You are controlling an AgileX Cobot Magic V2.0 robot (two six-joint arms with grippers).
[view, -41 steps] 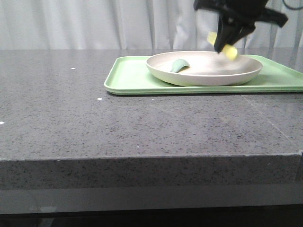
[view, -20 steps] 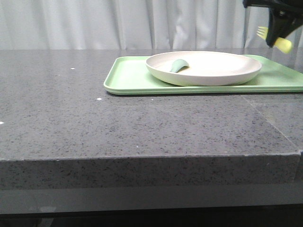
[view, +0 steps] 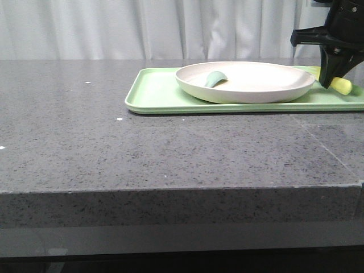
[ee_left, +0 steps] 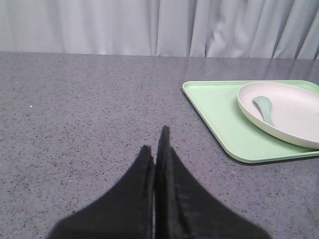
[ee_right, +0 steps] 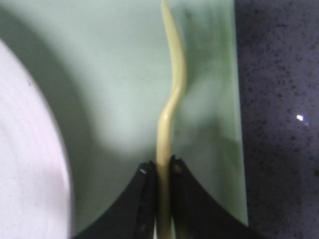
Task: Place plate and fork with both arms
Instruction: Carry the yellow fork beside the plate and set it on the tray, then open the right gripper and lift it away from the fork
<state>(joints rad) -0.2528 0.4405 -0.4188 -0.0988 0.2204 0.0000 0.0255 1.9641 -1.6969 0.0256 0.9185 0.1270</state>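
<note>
The cream-white plate (view: 245, 81) sits on the light-green tray (view: 156, 94) at the back right, with a sage-green spoon-like utensil (view: 215, 78) lying in it. My right gripper (view: 329, 79) is shut on the pale-yellow fork (view: 340, 85) and holds it low over the tray, just right of the plate. In the right wrist view the fork (ee_right: 171, 94) runs out from between the fingers (ee_right: 162, 172) above the tray (ee_right: 124, 89), with the plate's rim (ee_right: 30, 149) beside it. My left gripper (ee_left: 156, 144) is shut and empty over bare table, left of the tray (ee_left: 224, 117) and plate (ee_left: 294, 109).
The dark speckled table (view: 142, 148) reaches to a front edge close to the camera. A white curtain (view: 142, 28) hangs behind. The tray's right edge (ee_right: 239, 124) lies close to the fork, with bare table beyond it.
My right gripper has carried the fork from above the plate to the right and then down, to just over the tray beside the plate. The plate and spoon have not moved.
</note>
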